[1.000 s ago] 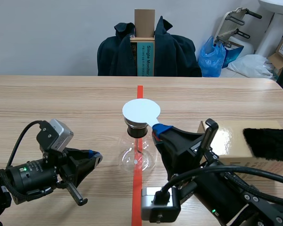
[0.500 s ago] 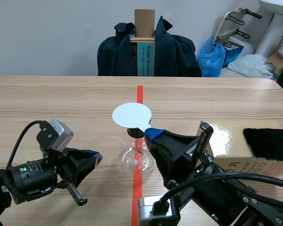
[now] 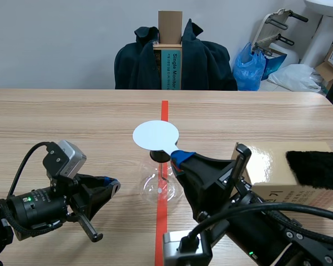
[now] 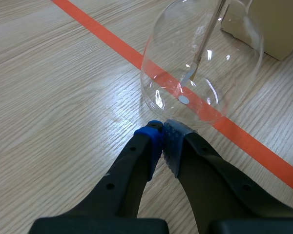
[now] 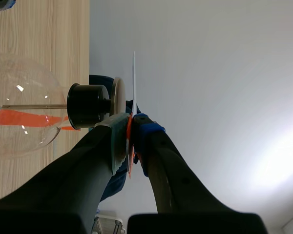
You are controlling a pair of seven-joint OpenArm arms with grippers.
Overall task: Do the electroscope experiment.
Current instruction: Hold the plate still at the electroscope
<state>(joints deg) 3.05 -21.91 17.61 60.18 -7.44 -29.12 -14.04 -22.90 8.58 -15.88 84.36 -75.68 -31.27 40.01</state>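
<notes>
Electroscope flask (image 3: 160, 185): clear round glass, upright on the tabletop (image 3: 72, 122), standing on the orange-red tape line (image 3: 164, 108), between the two arms.
Stopper (image 5: 88, 105): black, seated in the flask neck, with a pale cap plate (image 5: 118, 97) on top.
Rod (image 4: 205, 39): thin, hanging down inside the bulb and ending in a small pale leaf.
White disc (image 3: 155, 135): thin and round, held level just above the cap plate. Seen edge-on in the right wrist view, with a narrow gap to the plate. Hides the flask top in the scene view.
Right end effector (image 3: 177, 157): grasping the white disc at its near edge, with both pads pinched on a small orange-red tab there. Raised beside the flask neck.
Left end effector (image 4: 162, 130): clenched on nothing, pads pressed together. Low over the tabletop, with tips just beside the flask base. Contact with the glass not discernible.
Cardboard box (image 3: 272, 169): on the tabletop to the right of the flask, partly behind the right arm.
Black furry patch (image 3: 316, 168): lying on top of the box, toward its far right end.
Background: dark jacket (image 3: 211, 61) draped over a chair beyond the far tabletop edge.
</notes>
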